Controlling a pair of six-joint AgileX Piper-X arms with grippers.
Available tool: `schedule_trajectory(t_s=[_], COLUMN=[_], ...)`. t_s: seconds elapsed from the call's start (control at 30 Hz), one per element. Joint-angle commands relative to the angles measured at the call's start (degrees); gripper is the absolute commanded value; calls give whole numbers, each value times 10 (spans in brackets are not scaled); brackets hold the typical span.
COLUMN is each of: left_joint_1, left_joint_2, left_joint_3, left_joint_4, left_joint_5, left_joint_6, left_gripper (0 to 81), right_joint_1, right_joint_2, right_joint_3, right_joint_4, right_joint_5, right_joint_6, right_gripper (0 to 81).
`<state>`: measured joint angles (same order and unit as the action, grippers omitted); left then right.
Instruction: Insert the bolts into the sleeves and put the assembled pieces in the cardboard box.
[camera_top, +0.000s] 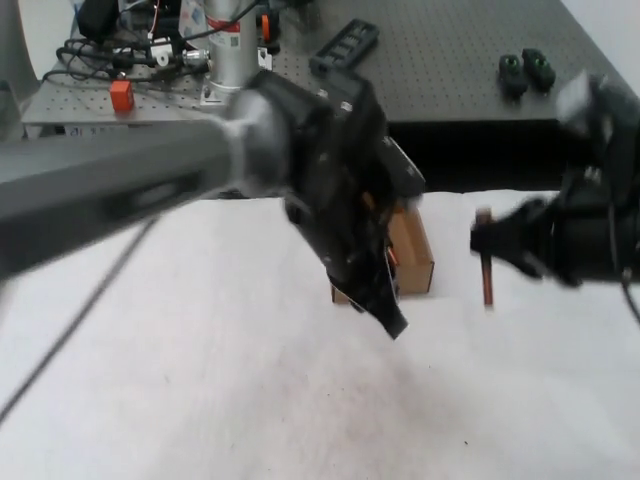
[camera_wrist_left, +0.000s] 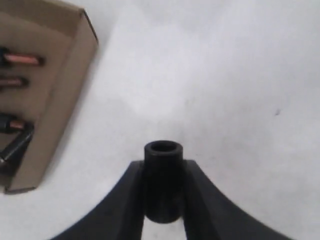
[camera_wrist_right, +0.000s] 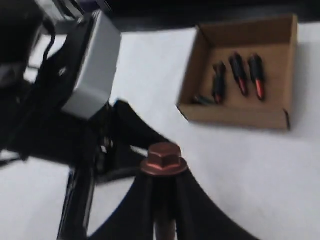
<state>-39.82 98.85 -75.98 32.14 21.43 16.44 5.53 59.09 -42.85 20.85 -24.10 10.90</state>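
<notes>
My left gripper (camera_wrist_left: 163, 170) is shut on a black sleeve (camera_wrist_left: 163, 155), held with its open bore facing away from the wrist, above the white cloth. My right gripper (camera_wrist_right: 162, 186) is shut on a copper-coloured bolt (camera_wrist_right: 164, 161) with a hex head. In the high view the bolt (camera_top: 487, 272) hangs upright in the right gripper (camera_top: 487, 245), to the right of the cardboard box (camera_top: 415, 262). The left gripper (camera_top: 385, 310) sits just in front of the box. Several assembled black and copper pieces (camera_wrist_right: 239, 75) lie inside the box (camera_wrist_right: 235, 114), which also shows beside the sleeve (camera_wrist_left: 60, 95).
The left arm (camera_top: 290, 140) crosses the middle of the high view and hides part of the box. Behind the white cloth (camera_top: 200, 400) is a dark perforated bench with cables, an orange block (camera_top: 121, 95) and black parts (camera_top: 343, 47).
</notes>
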Motion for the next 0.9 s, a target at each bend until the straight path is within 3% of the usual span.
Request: schedule_trajectory(t_s=[0.0, 0.13, 0.3, 0.87], left_joint_1=[-4, -9, -9, -9], left_joint_2=[-18, -110, -166, -176], left_joint_3=[69, 207, 293, 304], left_joint_4=[-102, -317, -480, -550], left_joint_5=[60, 143, 145, 121], left_joint_6=[-65, -168, -267, -304], left_gripper=[7, 7, 7, 7], right_joint_1=[2, 32, 70, 80], right_joint_2=[-7, -7, -7, -7], right_joint_3=[-1, -1, -1, -1], right_joint_4=[-91, -156, -185, -186], right_joint_5=[-57, -70, -70, -30], right_joint_6=[59, 76, 94, 92], right_gripper=[16, 16, 16, 16])
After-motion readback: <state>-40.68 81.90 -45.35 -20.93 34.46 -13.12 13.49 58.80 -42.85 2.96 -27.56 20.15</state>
